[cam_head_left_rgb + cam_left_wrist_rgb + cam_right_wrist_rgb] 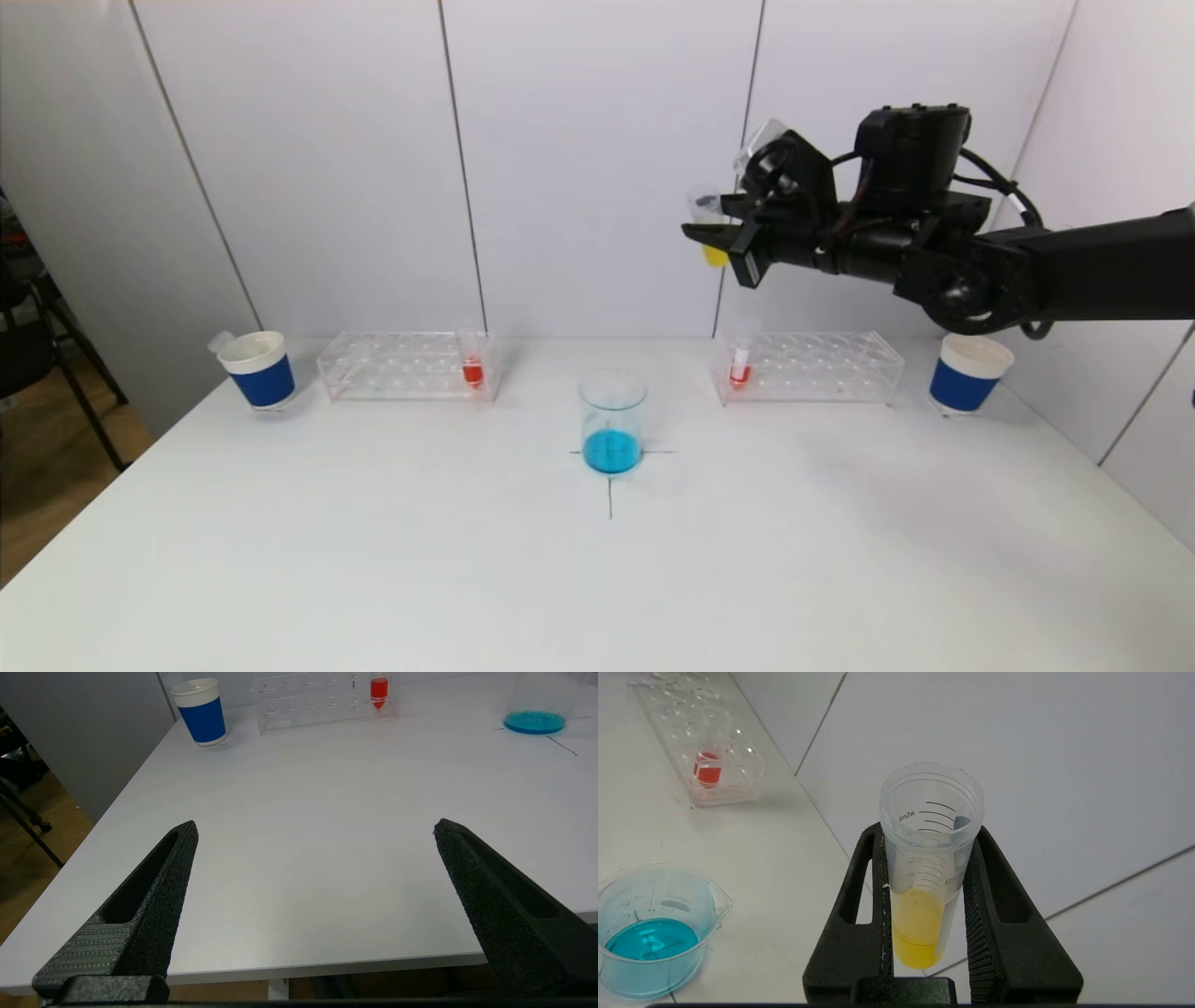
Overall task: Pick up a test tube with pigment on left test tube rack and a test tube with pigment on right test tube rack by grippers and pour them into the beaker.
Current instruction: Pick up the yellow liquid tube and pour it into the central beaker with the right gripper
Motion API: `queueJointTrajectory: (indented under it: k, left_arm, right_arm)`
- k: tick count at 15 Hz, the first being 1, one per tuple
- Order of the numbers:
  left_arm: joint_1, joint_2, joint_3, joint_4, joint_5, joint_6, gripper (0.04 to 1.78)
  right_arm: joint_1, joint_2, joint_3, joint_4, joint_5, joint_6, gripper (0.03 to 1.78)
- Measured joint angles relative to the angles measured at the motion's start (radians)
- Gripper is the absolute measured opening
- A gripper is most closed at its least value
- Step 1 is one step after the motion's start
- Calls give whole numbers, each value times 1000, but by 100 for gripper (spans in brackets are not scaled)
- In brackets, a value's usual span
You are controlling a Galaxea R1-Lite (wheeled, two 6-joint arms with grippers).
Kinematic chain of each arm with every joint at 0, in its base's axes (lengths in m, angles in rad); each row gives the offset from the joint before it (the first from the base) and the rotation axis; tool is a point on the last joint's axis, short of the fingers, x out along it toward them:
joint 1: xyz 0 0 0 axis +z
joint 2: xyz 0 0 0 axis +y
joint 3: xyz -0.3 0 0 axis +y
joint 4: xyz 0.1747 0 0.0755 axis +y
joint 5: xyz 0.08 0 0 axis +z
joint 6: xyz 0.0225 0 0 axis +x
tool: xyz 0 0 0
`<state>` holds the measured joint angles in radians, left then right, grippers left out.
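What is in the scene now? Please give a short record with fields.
right gripper: raised above the table, jaws shut on yellow tube, upright
left gripper: open, low by the near table edge, holds nothing
beaker: at table centre, blue liquid inside
left rack: one red tube
right rack: one red tube
cups: blue, one at each rack's outer end

Upright yellow-pigment test tube (713, 230) aloft; beaker (612, 422) holds blue liquid.

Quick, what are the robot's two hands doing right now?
Left gripper: open, holding nothing.
Right gripper: closed on the yellow test tube, lifted high.
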<state>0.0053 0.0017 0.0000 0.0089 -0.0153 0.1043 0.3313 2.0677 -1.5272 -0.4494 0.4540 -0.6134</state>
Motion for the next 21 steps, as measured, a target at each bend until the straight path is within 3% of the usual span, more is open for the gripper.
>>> queueJointTrajectory:
  k: [8, 10, 17, 21]
  left_arm:
    - [0, 0, 0, 0, 0, 1, 176]
    - [-1, 0, 0, 0, 0, 1, 176]
    - [0, 0, 0, 0, 0, 0, 176]
    - [0, 0, 0, -1, 0, 0, 176]
  right_arm:
    - [2, 140, -9, -13, 124, -302, 50]
    - [14, 169, -17, -23, 128, -336, 50]
    - [73, 248, 17, -219, 125, -440, 50]
    - [85, 258, 61, -323, 104, -566, 50]
